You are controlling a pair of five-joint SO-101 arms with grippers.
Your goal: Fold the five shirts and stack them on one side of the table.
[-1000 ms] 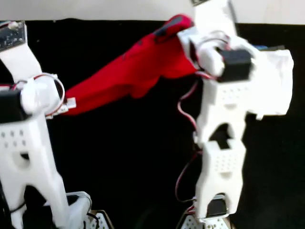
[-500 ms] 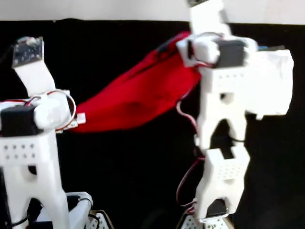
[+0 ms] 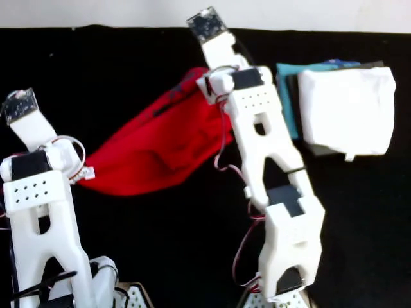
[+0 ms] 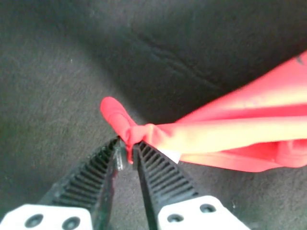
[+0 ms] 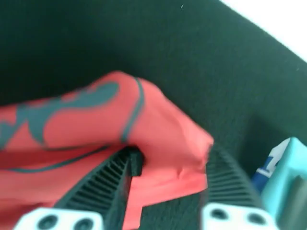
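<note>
A red shirt (image 3: 160,144) with a dark print hangs stretched between my two arms over the black table (image 3: 160,256). In the left wrist view my left gripper (image 4: 125,149) is shut on a bunched corner of the red shirt (image 4: 144,134), just above the cloth-covered table. In the right wrist view my right gripper (image 5: 172,153) has its jaws wide apart, and the other end of the red shirt (image 5: 153,129) lies between them and over one finger (image 5: 120,177). The left arm (image 3: 38,192) stands at the left, the right arm (image 3: 257,128) in the middle.
A stack of folded shirts sits at the back right: a white one (image 3: 347,112) on top, a teal one (image 3: 286,96) and a dark one under it. The teal shirt (image 5: 288,167) is close beside my right gripper. The table's far edge (image 3: 128,27) meets a pale wall.
The right arm swung left and away from the folded stack, uncovering the teal shirt. The left arm came down lower. The red shirt sagged lower between them.
</note>
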